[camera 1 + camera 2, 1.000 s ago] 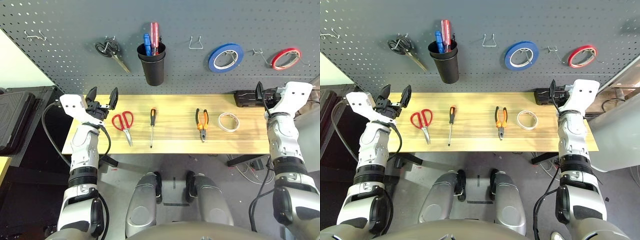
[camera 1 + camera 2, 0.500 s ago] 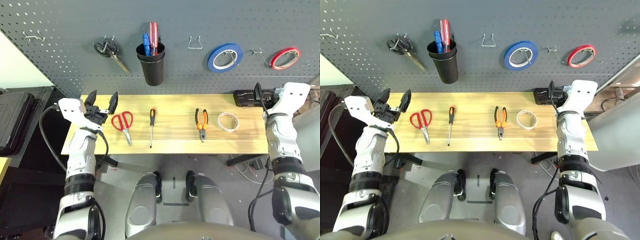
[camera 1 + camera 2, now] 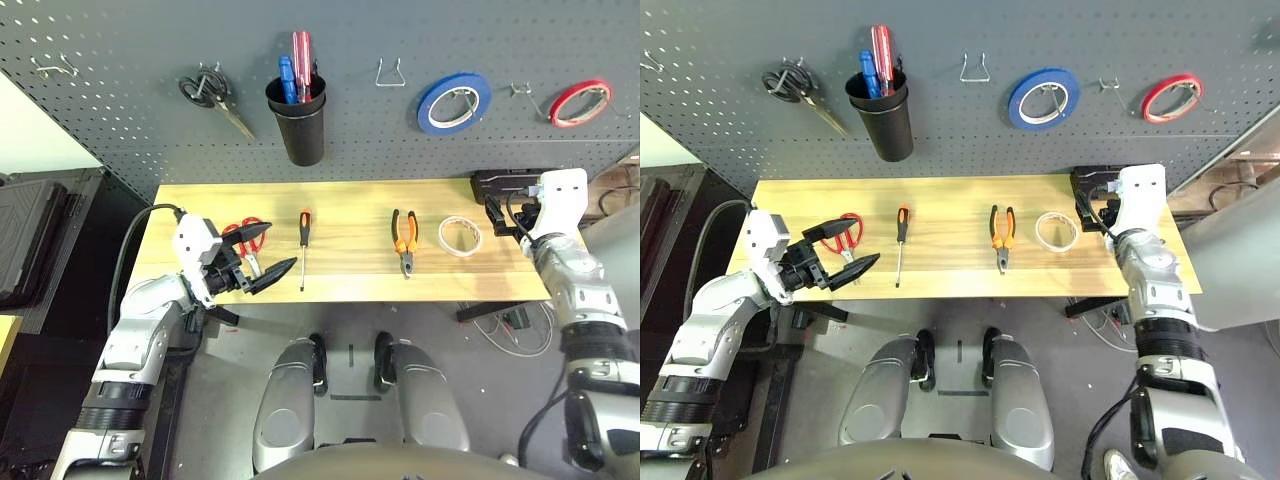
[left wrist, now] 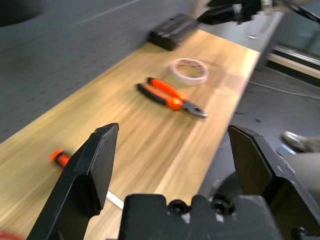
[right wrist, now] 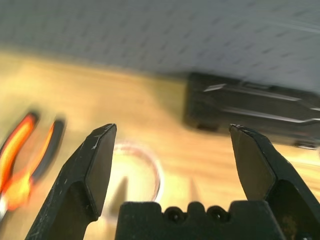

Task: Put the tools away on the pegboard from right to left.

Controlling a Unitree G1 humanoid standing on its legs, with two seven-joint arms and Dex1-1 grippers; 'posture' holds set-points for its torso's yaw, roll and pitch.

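In the head views, four tools lay in a row on the wooden table (image 3: pixel 350 285): the white tape roll (image 3: pixel 459 237) at the right, then the pliers (image 3: pixel 404 238), the screwdriver (image 3: pixel 304 247) and the red-handled scissors (image 3: pixel 248 238) at the left. The pegboard (image 3: pixel 120 120) stood behind them, with a free hook (image 3: pixel 390 75) among its hooks. Compared with one second before, the left gripper (image 3: pixel 258 255) had come in from the far left edge and turned toward the middle; its fingers were spread and held nothing. The right gripper (image 3: pixel 499 213) stayed near the right end, but had tilted down, just right of the white tape roll.

In the left wrist view, the spread fingers (image 4: pixel 92 175) looked along the table to the pliers and the tape.

In the right wrist view, the right gripper was wide open, with the tape roll just in front of it. I judge that the first pick, the rightmost tool, was being prepared; nothing was yet hung.
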